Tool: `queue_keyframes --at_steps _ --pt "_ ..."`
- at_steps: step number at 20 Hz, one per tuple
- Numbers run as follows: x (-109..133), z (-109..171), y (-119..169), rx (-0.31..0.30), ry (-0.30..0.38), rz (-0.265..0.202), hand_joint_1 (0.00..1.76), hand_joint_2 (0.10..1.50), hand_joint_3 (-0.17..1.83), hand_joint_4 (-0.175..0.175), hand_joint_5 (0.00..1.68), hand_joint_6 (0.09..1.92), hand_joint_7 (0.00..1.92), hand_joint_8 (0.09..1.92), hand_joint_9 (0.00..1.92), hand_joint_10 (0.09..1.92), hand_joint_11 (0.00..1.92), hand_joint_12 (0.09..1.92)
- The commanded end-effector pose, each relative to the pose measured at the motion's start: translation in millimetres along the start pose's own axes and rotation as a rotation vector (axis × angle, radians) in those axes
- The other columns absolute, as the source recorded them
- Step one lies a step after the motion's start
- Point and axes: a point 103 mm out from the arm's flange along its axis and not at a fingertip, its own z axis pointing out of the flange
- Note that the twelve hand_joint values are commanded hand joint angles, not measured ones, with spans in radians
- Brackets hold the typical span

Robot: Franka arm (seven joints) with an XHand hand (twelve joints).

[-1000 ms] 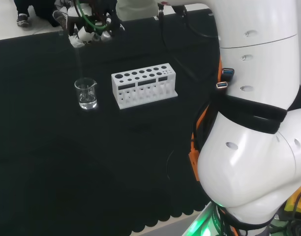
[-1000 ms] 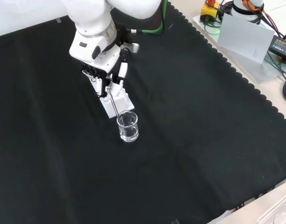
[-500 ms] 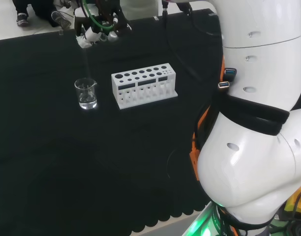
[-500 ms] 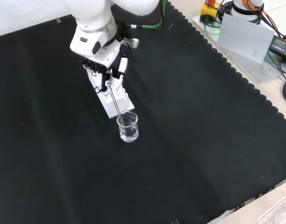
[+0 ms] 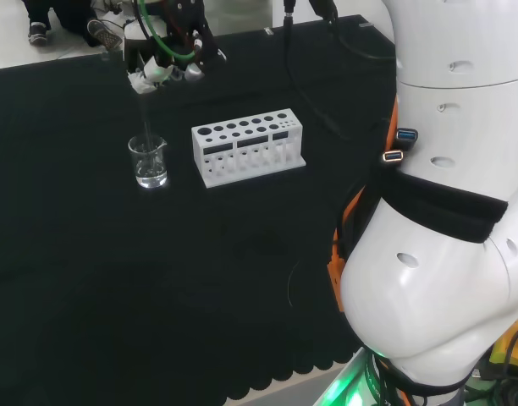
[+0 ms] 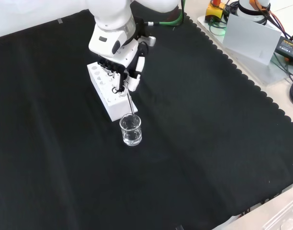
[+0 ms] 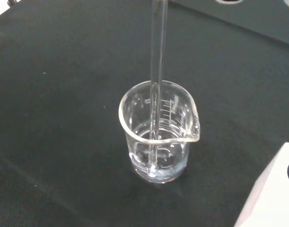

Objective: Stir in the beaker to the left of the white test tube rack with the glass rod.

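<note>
Hand (image 6: pixel 129 72) upper-left of front view, fingers curled round glass rod (image 7: pixel 157 85); tip already down in beaker (image 7: pixel 158 135) w/ liquid, beside white test tube rack (image 5: pixel 246 145). Stirring looks underway, not finished.

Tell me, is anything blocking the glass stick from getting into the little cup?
No, nothing visible blocks it. The glass rod, held in the hand, already reaches down inside the beaker. The white test tube rack stands off to the side, out of the way.
</note>
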Motion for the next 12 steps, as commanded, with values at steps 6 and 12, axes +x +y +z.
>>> queue_keyframes --at_steps 6,12 --pt "8.9 -1.2 35.6 -0.001 0.008 -0.037 1.20 1.10 -0.17 -0.175 1.20 0.69 1.72 0.53 1.86 0.46 1.78 0.88" --pt "-10.8 -5.3 39.0 -0.001 0.003 -0.027 1.20 1.10 -0.17 -0.175 1.20 0.69 1.72 0.53 1.86 0.46 1.78 0.88"
